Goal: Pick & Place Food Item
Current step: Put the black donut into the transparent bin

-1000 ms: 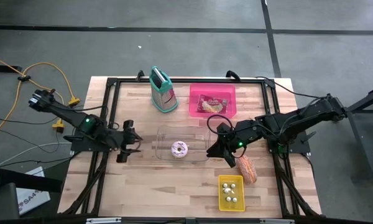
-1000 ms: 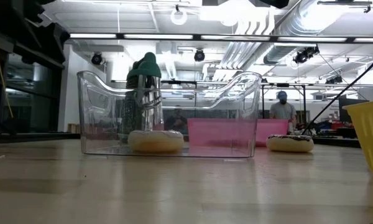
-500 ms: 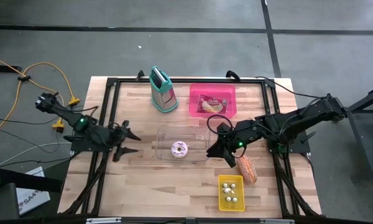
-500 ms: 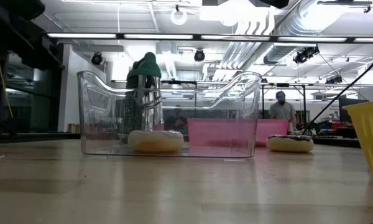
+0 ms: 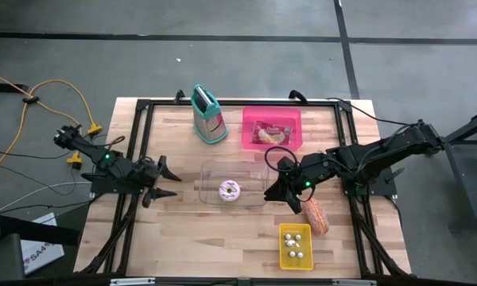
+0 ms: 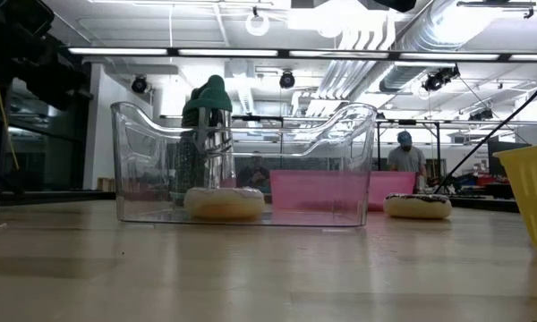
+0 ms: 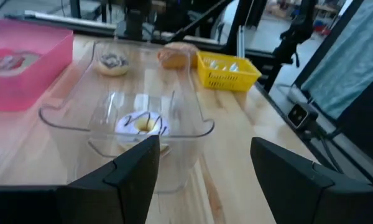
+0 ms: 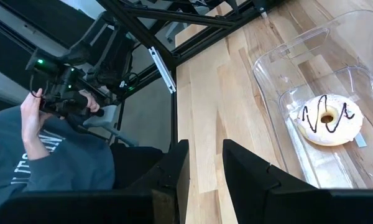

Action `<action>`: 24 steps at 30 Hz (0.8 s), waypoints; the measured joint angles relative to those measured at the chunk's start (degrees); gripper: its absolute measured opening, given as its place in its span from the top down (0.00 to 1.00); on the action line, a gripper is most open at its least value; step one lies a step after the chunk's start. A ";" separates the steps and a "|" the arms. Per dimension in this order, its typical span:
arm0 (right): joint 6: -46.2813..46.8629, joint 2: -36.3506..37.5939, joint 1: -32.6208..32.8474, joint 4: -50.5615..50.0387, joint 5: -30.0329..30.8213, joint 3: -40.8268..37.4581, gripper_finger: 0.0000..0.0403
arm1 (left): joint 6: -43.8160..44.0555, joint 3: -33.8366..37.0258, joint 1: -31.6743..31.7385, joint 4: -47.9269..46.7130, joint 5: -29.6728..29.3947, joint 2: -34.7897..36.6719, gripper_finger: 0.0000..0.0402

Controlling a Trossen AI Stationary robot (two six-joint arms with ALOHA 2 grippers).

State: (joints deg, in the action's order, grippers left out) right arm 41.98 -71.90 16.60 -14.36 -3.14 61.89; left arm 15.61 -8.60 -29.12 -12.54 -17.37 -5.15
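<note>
A white-iced doughnut with dark drizzle [image 5: 229, 191] [image 7: 142, 123] [image 8: 327, 119] lies flat on the floor of a clear plastic container [image 5: 209, 168] at mid-table. My left gripper [image 5: 164, 179] [image 7: 205, 146] stands open and nearly level just left of the container, nothing between its fingers. My right gripper [image 5: 277, 195] [image 8: 205, 149] hovers by the container's right end. Its fingers are only a narrow gap apart, with bare table showing between them.
A green-handled grater [image 5: 209, 115] and a pink tray [image 5: 250, 117] holding a packet stand at the back. A bread roll [image 5: 316, 214] and a yellow basket [image 5: 295, 245] lie near the front right. A dark-iced doughnut [image 6: 416, 206] sits right of the container.
My left arm has kept its gripper in nearly the same place. Its gripper has tipped from slanting downward to nearly level, staying open beside the container. The doughnut and my right gripper have not moved.
</note>
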 joint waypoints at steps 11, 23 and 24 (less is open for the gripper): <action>0.01 0.00 0.00 0.00 0.05 0.00 0.79 | -1.87 6.76 0.02 13.34 2.26 4.96 0.39; 0.02 0.00 0.00 0.01 0.14 0.00 0.79 | -1.28 7.40 0.60 13.74 2.53 4.28 0.39; 0.00 0.00 0.00 -0.02 0.13 0.00 0.79 | -0.69 7.41 0.61 13.73 2.54 3.93 0.39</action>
State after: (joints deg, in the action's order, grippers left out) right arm 41.99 -71.90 16.60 -14.38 -3.01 61.89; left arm 14.92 -1.19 -28.51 1.19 -14.83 -1.22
